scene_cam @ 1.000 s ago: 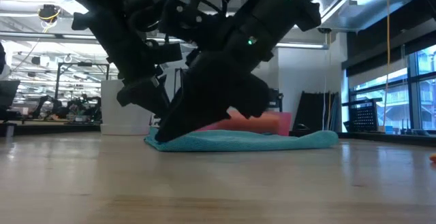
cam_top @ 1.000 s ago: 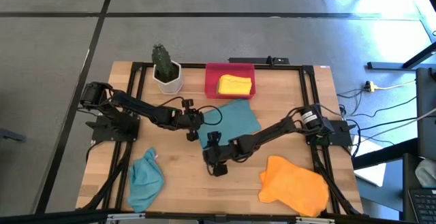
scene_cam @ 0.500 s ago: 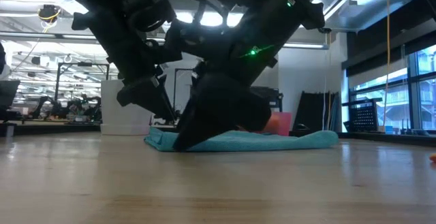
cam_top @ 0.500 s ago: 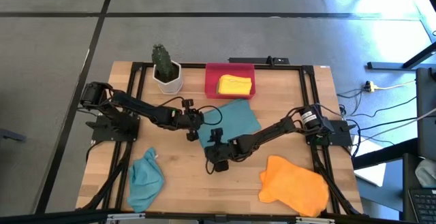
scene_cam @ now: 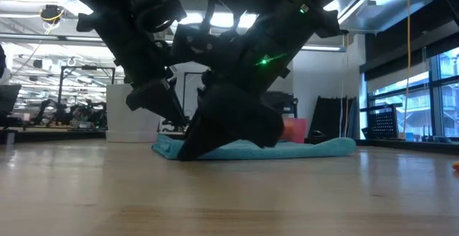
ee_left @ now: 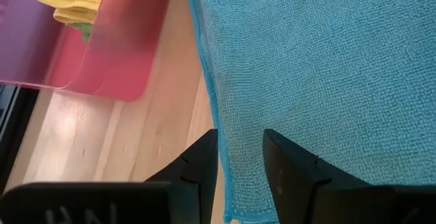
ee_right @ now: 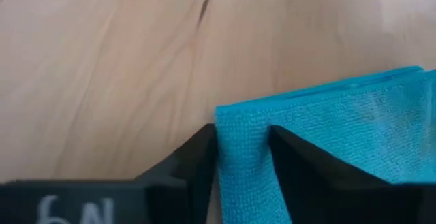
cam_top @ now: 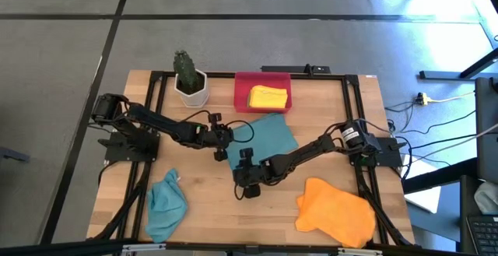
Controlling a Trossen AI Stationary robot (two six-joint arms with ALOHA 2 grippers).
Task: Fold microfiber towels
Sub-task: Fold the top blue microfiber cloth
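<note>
Teal-blue towel (cam_top: 270, 137) flat mid-table, left gripper (ee_left: 240, 157) and right gripper (ee_right: 242, 146) each yet to clamp on an edge; advise lifting both evenly once clamped.

towels: teal 2 (cam_top: 272, 135) (cam_top: 166, 203) | yellow 1 (cam_top: 268, 97) | orange 1 (cam_top: 336, 211) | tray 1 (cam_top: 243, 92) | plant 1 (cam_top: 188, 77)

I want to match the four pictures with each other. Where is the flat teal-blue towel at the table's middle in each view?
High view: flat teal-blue towel, mid-table below the red tray.
Low view: low strip behind both arms.
Left wrist view: fills the right.
Right wrist view: corner between the fingers.
Shared landmark: the red tray, in all but the right wrist view.
</note>
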